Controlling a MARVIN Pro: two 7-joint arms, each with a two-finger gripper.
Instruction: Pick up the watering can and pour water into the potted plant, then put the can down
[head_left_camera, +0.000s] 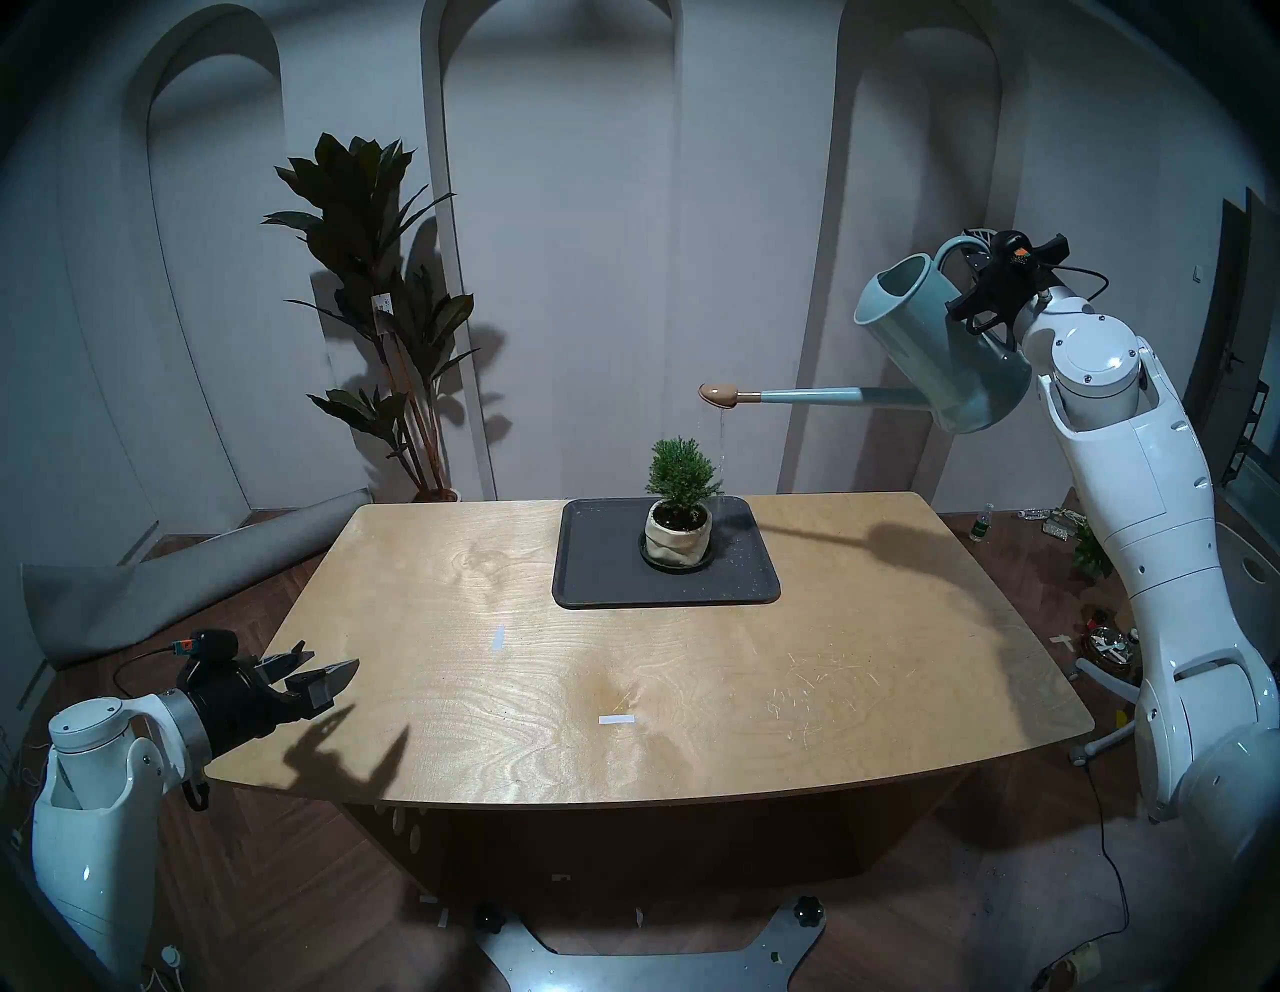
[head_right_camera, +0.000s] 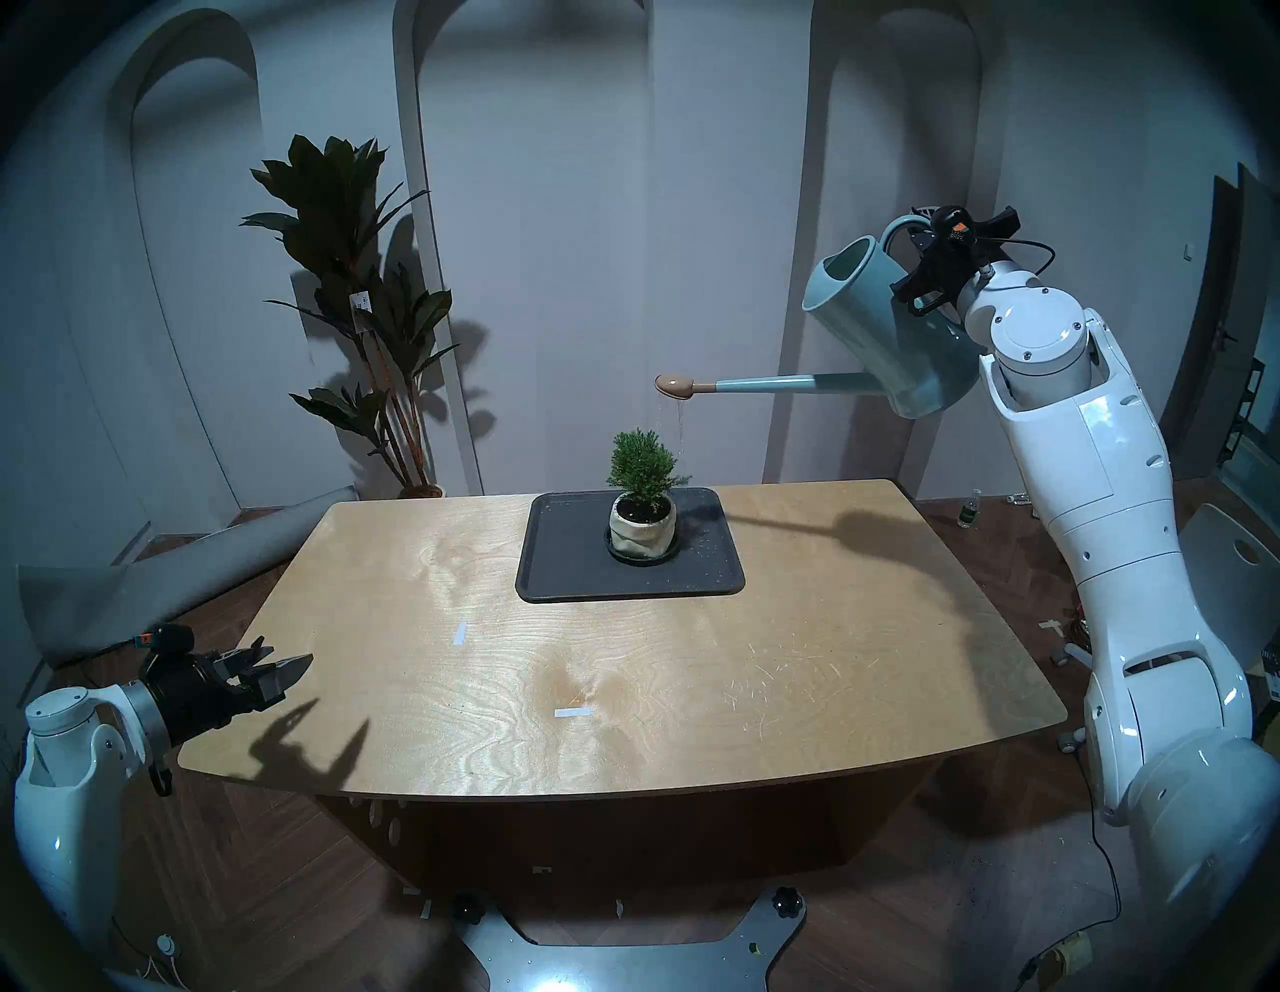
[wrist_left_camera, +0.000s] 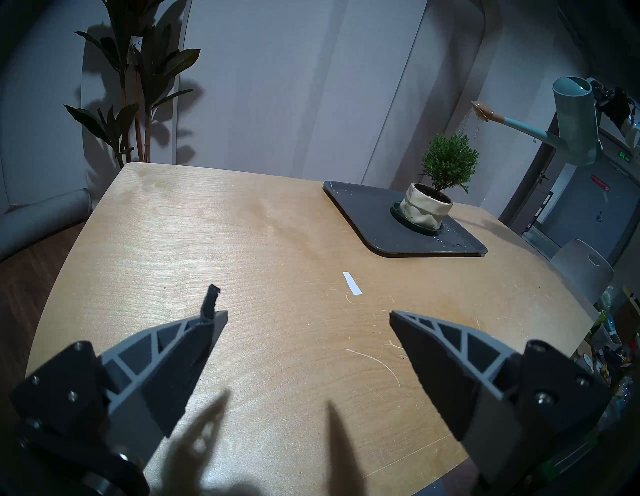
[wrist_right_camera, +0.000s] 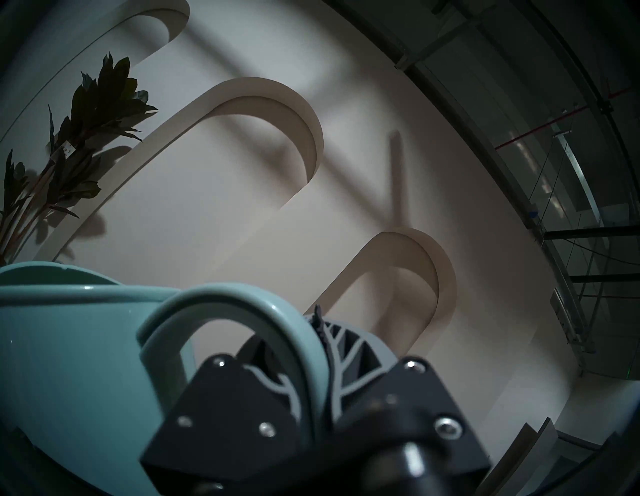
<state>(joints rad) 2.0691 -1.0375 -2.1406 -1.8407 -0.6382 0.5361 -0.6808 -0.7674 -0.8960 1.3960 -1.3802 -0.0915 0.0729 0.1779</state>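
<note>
Left gripper (head_left_camera: 322, 675) idle at near table (head_left_camera: 485, 693) edge, fingers spread, clear of the work. On the dark tray (head_left_camera: 596, 582), potted plant (head_left_camera: 679, 512) catches drips. Right gripper (wrist_right_camera: 313, 341) pinches watering can (head_left_camera: 942, 346) handle, can tipped aloft so its rose overhangs the shrub.

Pale wooden desk (head_left_camera: 485, 623), curved front edge.
A dark tray (head_left_camera: 602, 575) lies toward the far side; two white tape strips (head_left_camera: 616, 720) sit on the bare wood nearer the front.
</note>
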